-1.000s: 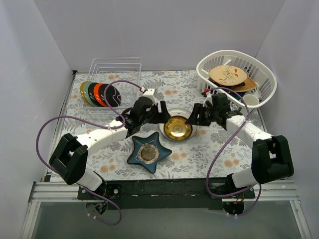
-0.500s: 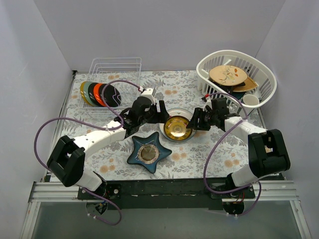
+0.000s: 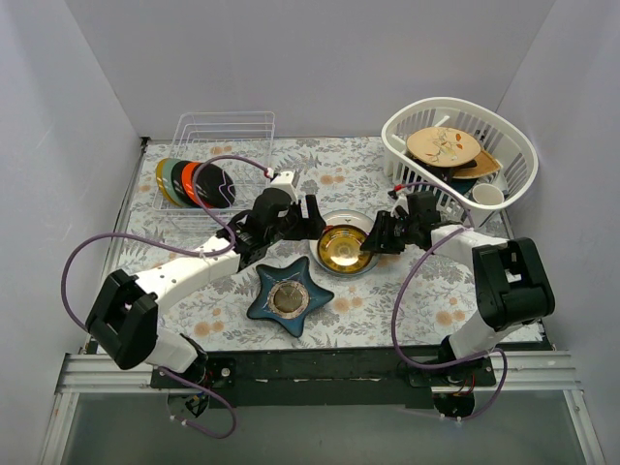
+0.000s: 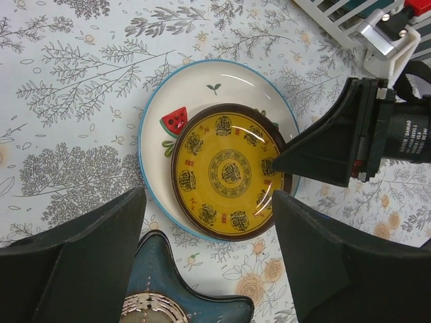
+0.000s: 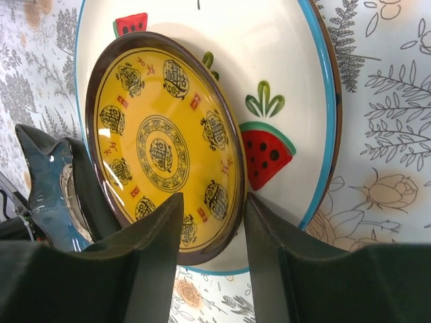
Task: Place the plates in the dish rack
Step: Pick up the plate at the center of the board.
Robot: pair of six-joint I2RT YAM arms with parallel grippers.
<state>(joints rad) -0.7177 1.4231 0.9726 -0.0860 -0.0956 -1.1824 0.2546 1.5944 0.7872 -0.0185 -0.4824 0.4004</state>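
Right wrist: right gripper (image 5: 213, 202) jaws narrow, astride the yellow plate's (image 5: 161, 148) near rim; grip unclear. Watermelon bowl (image 5: 296, 81) beneath. Left gripper (image 4: 209, 195) wide, plate ahead.

The plate (image 4: 229, 168) is yellow with brown emblems, the dish (image 4: 202, 84) white with blue rim and watermelons.

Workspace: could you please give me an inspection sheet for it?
Surface: floral cloth, flat.
Job's things: yellow plate lies in a watermelon dish; other plates stand on edge in the dish rack.
Clutter: blue star dish; white basket of dishes.
Pincers: left pincer open over the yellow plate; right pincer closing, straddling its rim.
Cables: purple cable loops beside each arm.
Surroundings: plain white walls.
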